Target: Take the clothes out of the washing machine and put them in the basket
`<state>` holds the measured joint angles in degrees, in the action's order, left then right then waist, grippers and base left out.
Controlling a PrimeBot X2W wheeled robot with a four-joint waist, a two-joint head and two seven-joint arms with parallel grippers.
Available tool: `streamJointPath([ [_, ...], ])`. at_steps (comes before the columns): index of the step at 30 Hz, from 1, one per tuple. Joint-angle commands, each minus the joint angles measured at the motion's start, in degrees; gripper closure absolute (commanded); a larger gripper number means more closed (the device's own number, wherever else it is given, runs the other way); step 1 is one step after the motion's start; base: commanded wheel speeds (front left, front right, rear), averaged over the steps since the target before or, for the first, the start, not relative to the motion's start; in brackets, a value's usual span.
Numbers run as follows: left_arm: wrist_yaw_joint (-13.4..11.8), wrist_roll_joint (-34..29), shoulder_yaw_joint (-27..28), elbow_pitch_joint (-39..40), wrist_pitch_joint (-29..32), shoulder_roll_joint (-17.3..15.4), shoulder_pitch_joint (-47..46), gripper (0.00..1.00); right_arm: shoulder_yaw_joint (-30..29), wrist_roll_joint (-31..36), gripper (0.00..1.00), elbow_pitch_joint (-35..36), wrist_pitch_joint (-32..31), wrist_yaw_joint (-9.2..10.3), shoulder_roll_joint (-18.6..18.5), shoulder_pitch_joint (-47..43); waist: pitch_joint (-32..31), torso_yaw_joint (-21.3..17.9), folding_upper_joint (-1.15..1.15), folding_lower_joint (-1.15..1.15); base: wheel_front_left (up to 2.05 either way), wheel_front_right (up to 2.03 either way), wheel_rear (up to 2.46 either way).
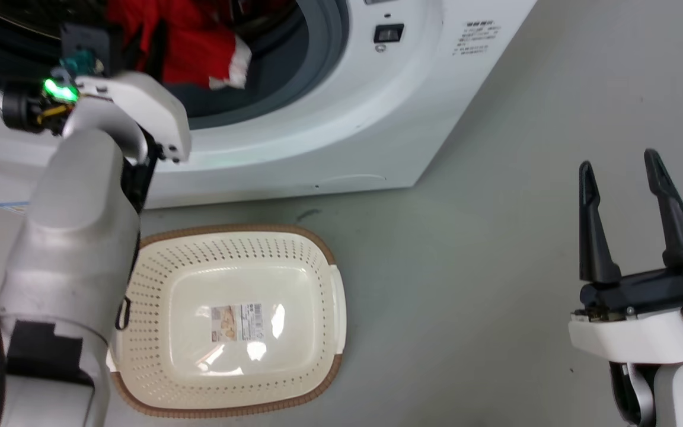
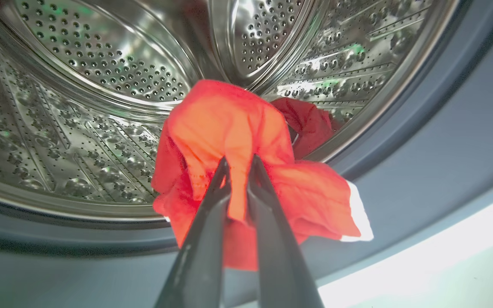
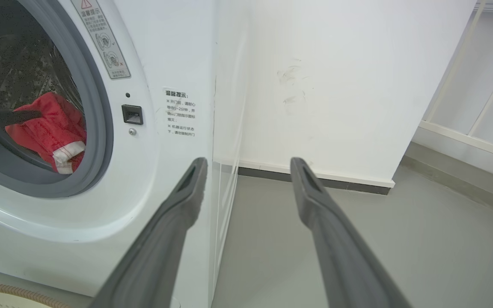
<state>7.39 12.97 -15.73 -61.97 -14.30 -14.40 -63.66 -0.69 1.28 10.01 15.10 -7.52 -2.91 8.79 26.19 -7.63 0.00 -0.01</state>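
A bright red garment (image 2: 229, 124) with a white hem hangs at the mouth of the washing machine (image 1: 341, 118), and my left gripper (image 2: 238, 164) is shut on a fold of it. The same garment (image 1: 199, 47) shows inside the grey porthole rim in the head view and low in the porthole as the garment (image 3: 54, 128) in the right wrist view. More red cloth (image 2: 310, 122) lies behind it on the steel drum (image 2: 79, 85). The cream basket (image 1: 329, 332) stands on the floor in front of the machine with nothing in it. My right gripper (image 1: 620, 163) is open at the right, away from both.
My pale left forearm (image 1: 74, 237) stretches over the basket's left side. A white wall (image 3: 336, 85) and grey floor (image 3: 357, 231) lie to the machine's right. A label sticker (image 1: 236, 322) sits on the basket's bottom.
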Motion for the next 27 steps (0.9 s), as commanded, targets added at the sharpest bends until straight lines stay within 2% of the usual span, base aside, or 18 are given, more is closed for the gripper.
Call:
streamJointPath([
  [1,0.0,0.6,-0.3,1.7,-0.6,0.1,2.6,1.00,0.0,0.3,0.00,-0.3,0.1,0.06,0.1,-1.3,-3.4,1.9,0.00,0.01,0.00,0.00,0.00],
  [5,0.0,2.0,-0.7,7.5,-1.0,0.8,9.0,1.00,-0.1,0.7,0.00,-0.7,0.1,0.06,0.1,-3.5,-7.1,3.5,0.00,0.01,0.00,0.00,0.00],
  [14,-1.1,2.3,-0.1,26.0,-1.0,1.0,23.5,1.00,0.0,1.6,0.00,-1.5,0.1,0.06,0.1,-7.9,-14.3,5.8,0.00,0.01,0.00,0.00,0.00],
  [20,-2.7,2.0,-0.6,38.1,-0.3,-0.3,31.4,1.00,0.4,1.7,0.00,-1.8,0.1,0.06,0.1,-10.3,-17.5,6.4,0.00,0.01,0.00,0.00,0.00],
  [21,-3.6,2.4,-0.6,44.6,1.0,-0.9,35.0,1.00,0.6,1.6,0.00,-1.8,0.1,0.06,0.1,-11.4,-18.7,6.6,0.00,0.01,0.00,0.00,0.00],
  [27,-5.5,2.2,-0.8,57.5,4.6,-2.9,41.4,1.00,0.5,1.5,0.00,-2.1,0.1,0.06,0.1,-13.1,-20.9,7.0,0.00,0.01,0.00,0.00,0.00],
])
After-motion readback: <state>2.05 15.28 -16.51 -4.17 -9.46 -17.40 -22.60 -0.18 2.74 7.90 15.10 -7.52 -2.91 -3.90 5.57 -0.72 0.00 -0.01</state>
